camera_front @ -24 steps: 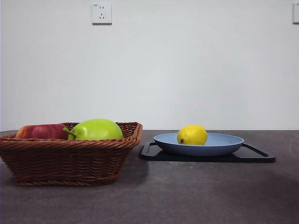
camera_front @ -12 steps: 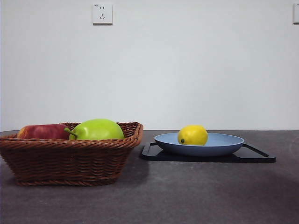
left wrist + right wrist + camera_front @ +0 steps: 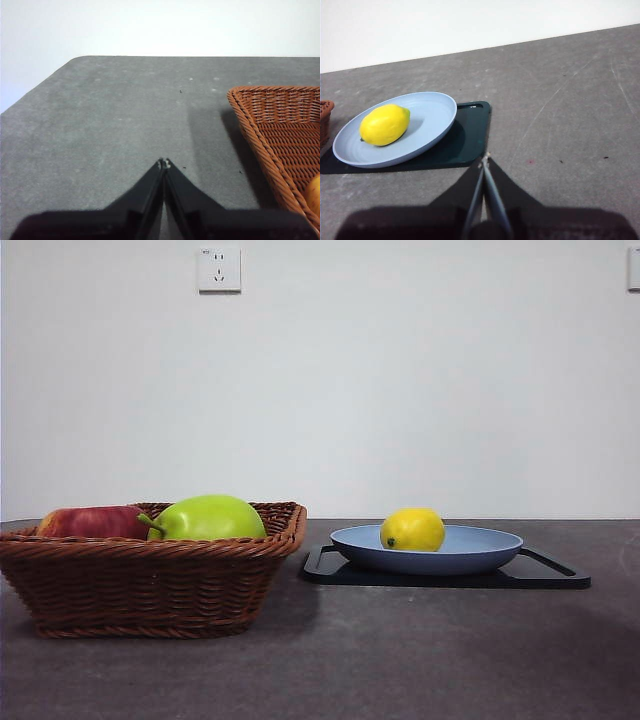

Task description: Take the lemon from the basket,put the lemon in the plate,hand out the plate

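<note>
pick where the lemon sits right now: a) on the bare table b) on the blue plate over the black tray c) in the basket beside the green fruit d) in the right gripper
b: the lemon lies on the plate, which rests on the black tray, away from the basket.

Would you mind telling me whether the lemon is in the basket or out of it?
Out: the lemon lies in the plate.

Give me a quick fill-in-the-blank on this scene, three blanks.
1. The lemon lies on the ____.
2. The plate sits on a black ____.
3. Beside the red apple in the basket is a ____ fruit.
4. Both the left pincer and right pincer are ____.

Missing words: plate; tray; green; shut
</note>
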You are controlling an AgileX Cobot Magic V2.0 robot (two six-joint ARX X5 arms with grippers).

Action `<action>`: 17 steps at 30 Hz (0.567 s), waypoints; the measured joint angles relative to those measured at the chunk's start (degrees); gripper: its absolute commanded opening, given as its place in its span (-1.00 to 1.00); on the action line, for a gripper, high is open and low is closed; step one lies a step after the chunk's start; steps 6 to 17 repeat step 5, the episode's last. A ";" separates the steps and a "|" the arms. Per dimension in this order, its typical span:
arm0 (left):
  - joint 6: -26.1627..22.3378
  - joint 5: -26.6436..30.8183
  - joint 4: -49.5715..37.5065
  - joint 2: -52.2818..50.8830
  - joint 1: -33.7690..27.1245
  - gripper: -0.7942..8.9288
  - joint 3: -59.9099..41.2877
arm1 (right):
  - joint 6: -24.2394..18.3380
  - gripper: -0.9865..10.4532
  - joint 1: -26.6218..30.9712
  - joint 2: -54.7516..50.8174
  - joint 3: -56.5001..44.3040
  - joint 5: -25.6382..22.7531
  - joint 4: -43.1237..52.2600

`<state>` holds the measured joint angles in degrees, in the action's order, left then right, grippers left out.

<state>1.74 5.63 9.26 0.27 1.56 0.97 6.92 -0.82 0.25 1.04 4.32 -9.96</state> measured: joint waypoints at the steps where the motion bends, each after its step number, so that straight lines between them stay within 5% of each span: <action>1: 0.00 0.00 0.00 0.00 -0.02 -0.82 0.00 | 0.00 -0.82 0.00 0.00 0.00 0.00 0.02; 17: 0.00 0.00 0.00 0.00 0.00 -0.82 0.00 | 0.00 -0.82 0.00 0.00 0.00 0.00 0.00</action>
